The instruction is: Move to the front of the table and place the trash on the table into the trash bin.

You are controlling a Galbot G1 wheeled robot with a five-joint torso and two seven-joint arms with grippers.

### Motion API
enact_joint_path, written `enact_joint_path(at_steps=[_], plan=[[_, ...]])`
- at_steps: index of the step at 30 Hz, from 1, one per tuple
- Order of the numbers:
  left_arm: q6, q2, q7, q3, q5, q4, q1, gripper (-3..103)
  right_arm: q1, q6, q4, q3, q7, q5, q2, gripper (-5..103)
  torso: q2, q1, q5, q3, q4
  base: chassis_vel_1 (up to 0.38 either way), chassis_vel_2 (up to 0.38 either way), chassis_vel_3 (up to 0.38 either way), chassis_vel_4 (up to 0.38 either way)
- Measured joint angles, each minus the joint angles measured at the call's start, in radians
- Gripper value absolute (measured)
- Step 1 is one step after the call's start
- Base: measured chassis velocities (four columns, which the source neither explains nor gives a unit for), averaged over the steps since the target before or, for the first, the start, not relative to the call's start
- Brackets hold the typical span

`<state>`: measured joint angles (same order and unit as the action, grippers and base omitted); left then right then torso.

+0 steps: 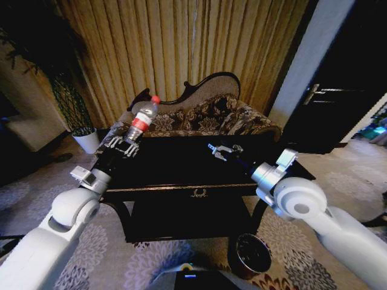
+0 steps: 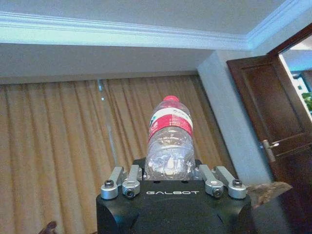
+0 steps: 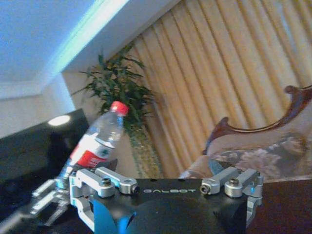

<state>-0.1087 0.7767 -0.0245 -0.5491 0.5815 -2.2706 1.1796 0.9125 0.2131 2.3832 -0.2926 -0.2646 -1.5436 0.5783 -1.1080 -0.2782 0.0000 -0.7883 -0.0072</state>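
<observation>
Here the left gripper (image 1: 124, 147) is closed around the lower body of the bottle (image 1: 143, 118), holding it clear above the far left corner of the table (image 1: 181, 187). In the head view the bottle sits at about ten o'clock from the table's middle, tilted with its red cap toward one o'clock, in front of the sofa (image 1: 205, 115). The left wrist view shows the bottle (image 2: 170, 141) standing up out of the left gripper (image 2: 170, 183), its clear base wedged between the metal fingers (image 2: 127, 184), red-white label above, curtain (image 2: 68, 151) behind.

The right gripper (image 1: 220, 151) hovers over the tabletop at about one o'clock from the table's middle, well apart from the bottle. Its fingers (image 3: 105, 181) are spread wide in the right wrist view, with nothing between them. Beyond the right gripper (image 3: 170, 187) in that view, the bottle (image 3: 92, 144) shows tilted in the other claw, with a leafy plant (image 3: 117, 87) behind it.

The trash bin (image 1: 252, 254) stands on the patterned carpet (image 1: 121, 254) at about five o'clock from the table's middle, just beside the table's front right leg, its dark inside and shiny rim facing up. A white plant pot (image 1: 87, 140) stands at nine o'clock from the table's far left corner.
</observation>
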Motion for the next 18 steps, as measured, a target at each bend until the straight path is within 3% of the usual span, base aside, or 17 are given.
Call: enact_joint_path(at_steps=[4,10,18], plan=[[0.001,-0.013,0.005,0.033,0.001,0.0,-0.026,41,-0.051,0.01,-0.012,0.035,0.007,-0.031,0.0,100,0.0,0.0,-0.0003,0.0,0.0,0.0,0.0,0.0,0.0],[0.002,-0.021,0.01,0.098,-0.002,0.027,-0.096,41,-0.192,0.014,-0.095,0.17,0.007,-0.046,0.006,100,0.0,0.0,0.0,0.0,0.0,0.0,0.0,0.0,0.0],[0.0,0.003,0.012,0.181,-0.021,0.049,-0.146,41,-0.414,0.026,-0.223,0.309,0.007,-0.066,0.099,100,0.0,0.0,-0.0001,0.0,0.0002,0.0,0.0,0.0,0.0]])
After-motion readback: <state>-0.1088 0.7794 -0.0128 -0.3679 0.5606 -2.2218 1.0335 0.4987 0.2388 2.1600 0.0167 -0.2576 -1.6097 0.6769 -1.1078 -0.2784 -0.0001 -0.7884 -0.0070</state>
